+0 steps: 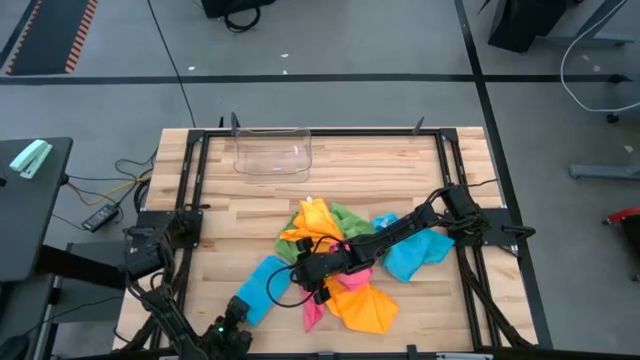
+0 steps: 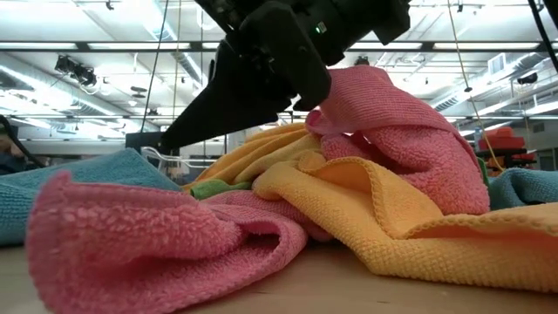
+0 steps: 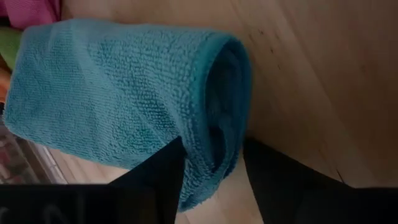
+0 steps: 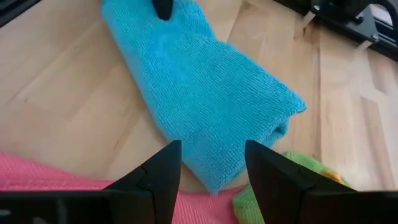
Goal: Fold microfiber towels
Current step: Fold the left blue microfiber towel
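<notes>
A pile of microfiber towels lies mid-table: orange-yellow [image 1: 366, 311], pink [image 1: 352, 284], green [image 1: 351, 217] and a blue one [image 1: 415, 256] at the right. A second blue towel [image 1: 262, 286], folded over into a loose roll, lies on the wood at the pile's left. My left gripper [image 3: 213, 177] stands open at this towel's near-left end, one finger on each side of the folded end. My right gripper [image 4: 211, 168] reaches across the pile and hangs open over the pink towel [image 4: 56, 177], pointing at the blue towel's other end [image 4: 214, 106]. It shows as a dark mass [image 2: 279, 52] in the low view. My left gripper has the blue towel's rolled end [image 3: 214, 146] between its two fingers, slanting down from the table's near-left side. The towel lies flat on the table. I cannot tell whether the fingers [image 3: 158, 177] touch the cloth.
A clear plastic bin [image 1: 272, 152] stands at the table's far edge, left of the middle. Black frame rails [image 1: 455, 190] run along the table's left and right sides. Bare wood [image 1: 220, 230] shows left of the pile and in front of the bin.
</notes>
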Available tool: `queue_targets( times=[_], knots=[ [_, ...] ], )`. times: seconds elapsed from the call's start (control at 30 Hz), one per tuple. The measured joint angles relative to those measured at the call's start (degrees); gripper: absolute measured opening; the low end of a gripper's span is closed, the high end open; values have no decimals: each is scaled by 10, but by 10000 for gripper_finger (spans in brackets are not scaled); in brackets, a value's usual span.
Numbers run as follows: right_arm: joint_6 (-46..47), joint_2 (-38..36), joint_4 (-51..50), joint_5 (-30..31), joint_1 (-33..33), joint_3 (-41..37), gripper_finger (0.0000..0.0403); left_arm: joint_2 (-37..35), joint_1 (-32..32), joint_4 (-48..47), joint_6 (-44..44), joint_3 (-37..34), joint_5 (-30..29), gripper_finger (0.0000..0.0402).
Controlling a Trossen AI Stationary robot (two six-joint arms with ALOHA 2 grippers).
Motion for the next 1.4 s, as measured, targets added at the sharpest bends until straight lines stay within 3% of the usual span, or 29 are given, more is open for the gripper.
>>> queue_targets(
  times=[0.17, 0.37, 0.73, 1.1, 1.3, 1.4],
  knots=[
    [-1, 0, 27, -25, 3, 0, 186, 9, -1, 7, -7, -1, -2, 119],
    [-38, 0, 88, -26, 20, 0, 186, 11, -1, 13, -45, 3, -7, 16],
    [-68, 31, 137, -13, 67, 7, 197, -33, 30, 32, -170, 24, -5, 10],
    [-147, 114, 108, 74, 99, 99, 268, -74, 42, 46, -308, 24, -8, 11],
    [-187, 114, 110, 75, 88, 117, 301, -76, 43, 52, -335, 26, -20, 23],
    [-186, 114, 110, 45, 77, 117, 307, -77, 48, 53, -334, 26, -30, 17]
  ],
)
